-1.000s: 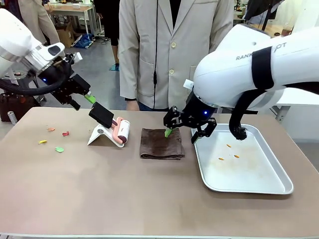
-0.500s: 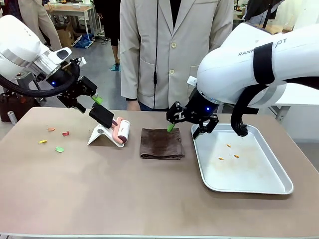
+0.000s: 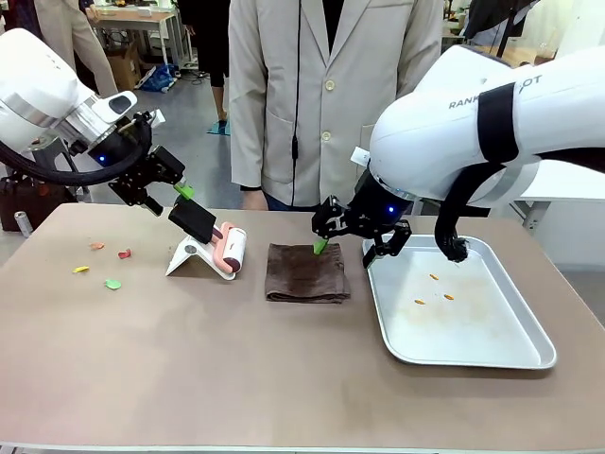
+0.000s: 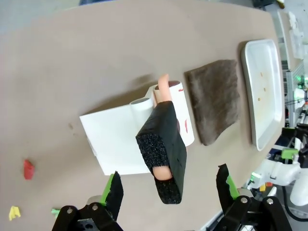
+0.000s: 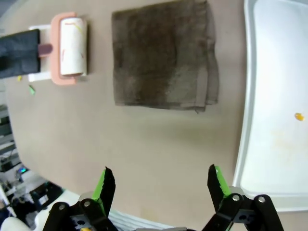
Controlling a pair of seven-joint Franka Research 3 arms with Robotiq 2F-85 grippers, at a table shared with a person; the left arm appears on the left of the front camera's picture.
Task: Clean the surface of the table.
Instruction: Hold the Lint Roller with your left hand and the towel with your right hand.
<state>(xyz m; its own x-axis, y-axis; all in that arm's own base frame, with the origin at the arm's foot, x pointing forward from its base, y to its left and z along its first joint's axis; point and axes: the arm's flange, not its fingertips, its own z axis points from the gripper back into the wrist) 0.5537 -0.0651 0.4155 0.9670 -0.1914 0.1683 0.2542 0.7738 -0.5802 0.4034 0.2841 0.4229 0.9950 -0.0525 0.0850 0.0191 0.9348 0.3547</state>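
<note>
1. Front view: the bench (image 3: 189, 359) is a wide, matte brownish-taupe top with a pale near edge. It runs across the lower picture in front of a person (image 3: 331, 95) in a pale coat.
   - On it lie small coloured scraps (image 3: 112, 283) near the left end and a roller (image 3: 233, 250) on a white stand (image 3: 187, 257).
   - A folded brown cloth (image 3: 305, 274) lies in the middle. A steel tray (image 3: 473, 363) at the right holds a few orange bits.
   - The left fingers (image 3: 163, 196) hang above the bench's far left part, spread wide and empty. One green tip is just beside the top of the roller's black handle (image 3: 194, 219); I cannot tell whether it touches.
   - The right fingers (image 3: 345, 253) hang low over the bench at its far side, also spread wide and empty. One tip is over the cloth's far edge, the other by the tray's far left corner.
2. Left wrist view: the bench's plain taupe top spreads behind everything.
   - The left fingers stand wide apart at the bottom edge, gripping nothing.
   - The black handle shows between them, farther on.
   - The stand, roller, cloth and tray lie beyond, with red and yellow scraps at the lower left.
3. Right wrist view: bare taupe bench lies between and beyond the widely parted right fingers, which are clear of it.
   - The cloth lies farther ahead, the tray at the right and the roller at the upper left.
</note>
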